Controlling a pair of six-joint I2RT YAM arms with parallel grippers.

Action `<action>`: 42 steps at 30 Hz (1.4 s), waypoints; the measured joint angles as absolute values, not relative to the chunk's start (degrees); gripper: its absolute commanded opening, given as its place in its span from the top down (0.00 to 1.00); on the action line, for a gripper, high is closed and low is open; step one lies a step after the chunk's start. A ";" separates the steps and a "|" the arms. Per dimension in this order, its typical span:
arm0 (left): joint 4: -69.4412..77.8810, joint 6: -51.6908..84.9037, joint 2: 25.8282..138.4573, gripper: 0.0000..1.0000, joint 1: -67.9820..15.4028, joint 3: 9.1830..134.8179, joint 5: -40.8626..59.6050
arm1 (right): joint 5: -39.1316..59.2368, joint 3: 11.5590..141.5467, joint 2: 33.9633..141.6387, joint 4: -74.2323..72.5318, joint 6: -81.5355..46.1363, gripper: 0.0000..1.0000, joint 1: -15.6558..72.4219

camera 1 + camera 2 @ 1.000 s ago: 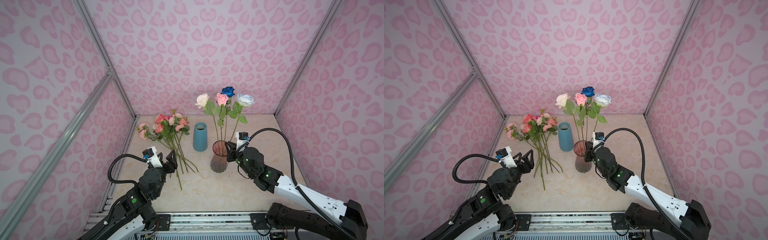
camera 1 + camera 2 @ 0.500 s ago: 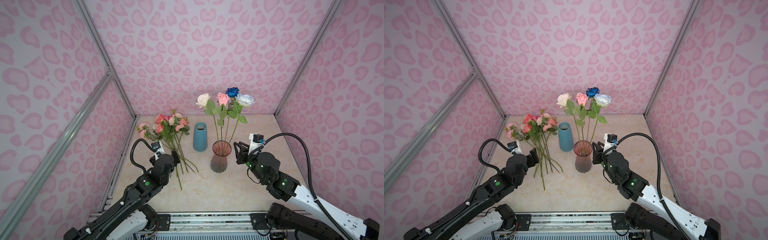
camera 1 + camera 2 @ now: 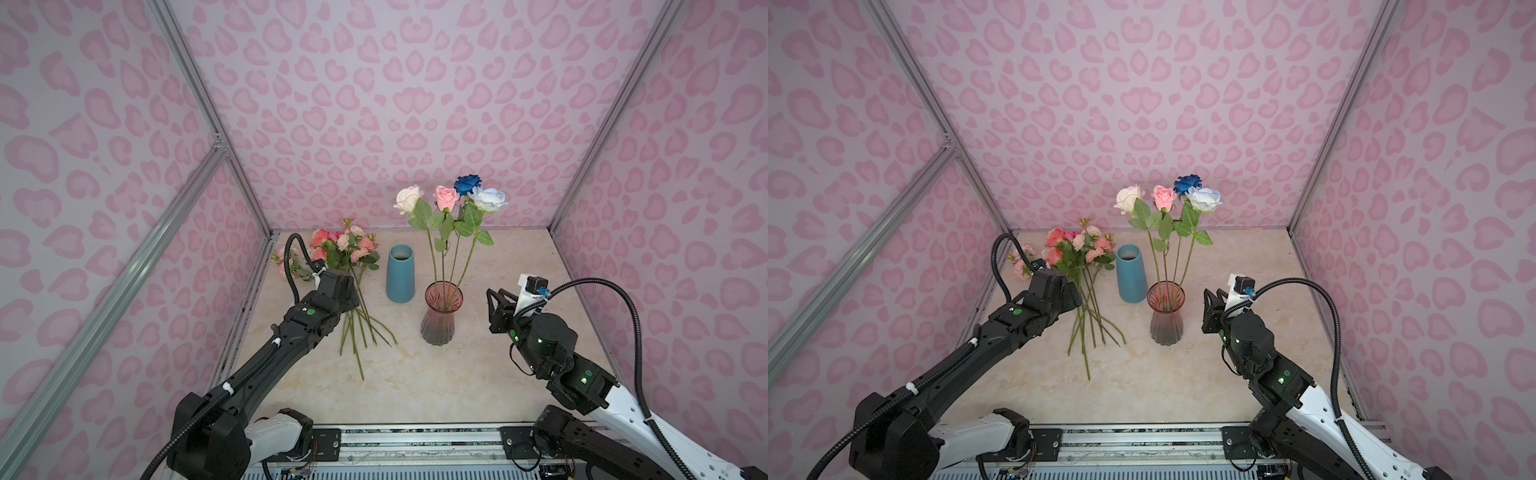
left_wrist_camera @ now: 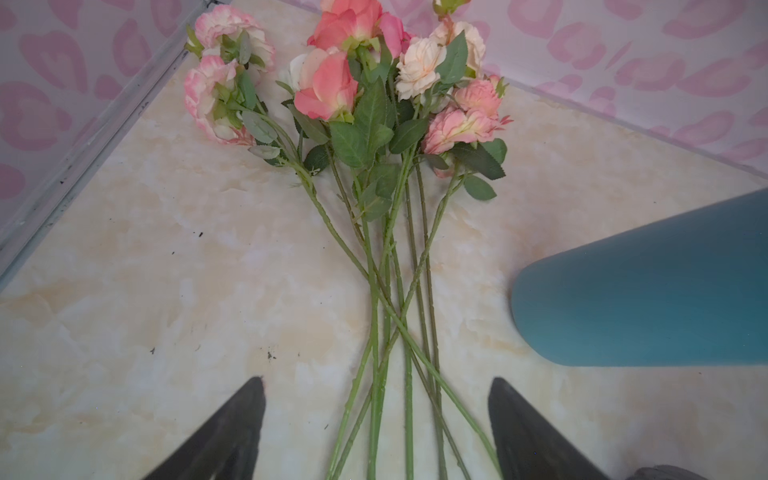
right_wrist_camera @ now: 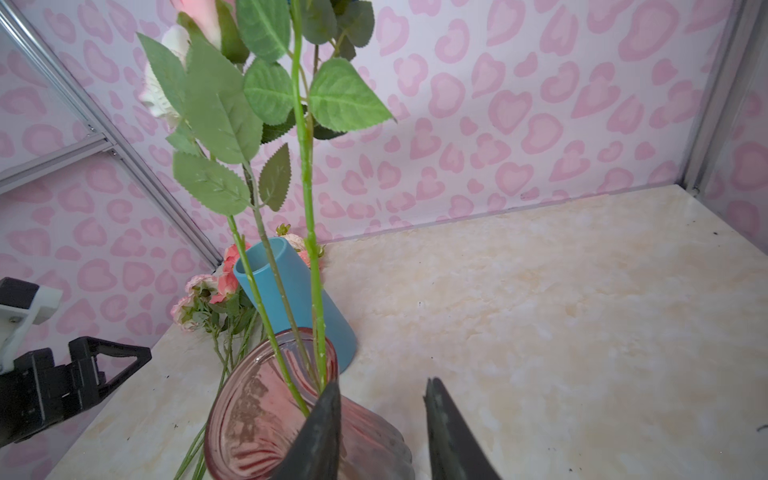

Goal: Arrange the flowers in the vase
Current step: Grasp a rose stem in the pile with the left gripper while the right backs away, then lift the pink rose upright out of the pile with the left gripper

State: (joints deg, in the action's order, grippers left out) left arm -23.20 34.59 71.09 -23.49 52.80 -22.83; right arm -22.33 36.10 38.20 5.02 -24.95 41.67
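Left gripper (image 4: 377, 380): fingers spread wide, nothing clamped. It hovers over the lower stems of the loose flowers (image 4: 374, 124). About six stems run between the two fingers, crossing each other there. The fingers do not touch the table.

Right gripper (image 5: 382, 382): fingers parted by a narrower gap, with nothing between them. In both top views it stands to the right of the glass vase (image 3: 440, 320), near it but apart.

Loose flowers: they lie flat on the table (image 3: 519, 257) at its left rear, heads toward the back corner. The stems fan out toward the front. The heads are coral roses and ruffled pink-and-cream blooms. The stems are thin and green, with serrated fabric leaves.

Four roses (image 3: 446, 199) stand upright in the glass vase: cream, pink, dark blue and pale blue. Their stems lean apart.

In the way: the blue vase (image 3: 400, 274) stands upright and open-mouthed between the loose flowers and the glass vase, just beside the stems.

Materials:
- Glass vase: ribbed and see-through, pink at the flared rim, grey toward the base, narrow at the waist.
- Blue vase: matte, opaque and smooth, tapering upward.
- Table: glossy cream marble pattern with a few dark specks.
- Walls (image 3: 374, 104): pink heart-blotch print, framed by aluminium bars (image 3: 199, 108).
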 measured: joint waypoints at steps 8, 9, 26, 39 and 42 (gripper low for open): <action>-24.34 32.75 88.51 0.44 -20.29 60.60 -16.21 | -19.44 33.36 37.15 5.26 -27.83 0.65 36.18; -24.43 32.71 90.04 0.44 -20.23 61.34 -16.05 | -19.44 33.06 36.80 5.37 -28.08 0.65 35.83; -22.02 32.62 105.60 0.88 -19.22 64.82 -15.03 | -17.45 30.02 29.47 7.18 -31.94 0.73 32.84; -24.36 31.18 98.74 0.96 -19.20 64.86 -14.87 | -16.53 29.74 29.71 7.81 -32.12 0.73 32.62; -25.28 30.46 95.70 0.96 -19.20 64.97 -14.74 | -16.23 29.74 29.93 7.79 -32.38 0.72 32.64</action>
State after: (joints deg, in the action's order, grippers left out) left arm -25.28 30.46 95.70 -19.20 64.97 -14.74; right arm -16.23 29.74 29.93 7.79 -32.38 32.64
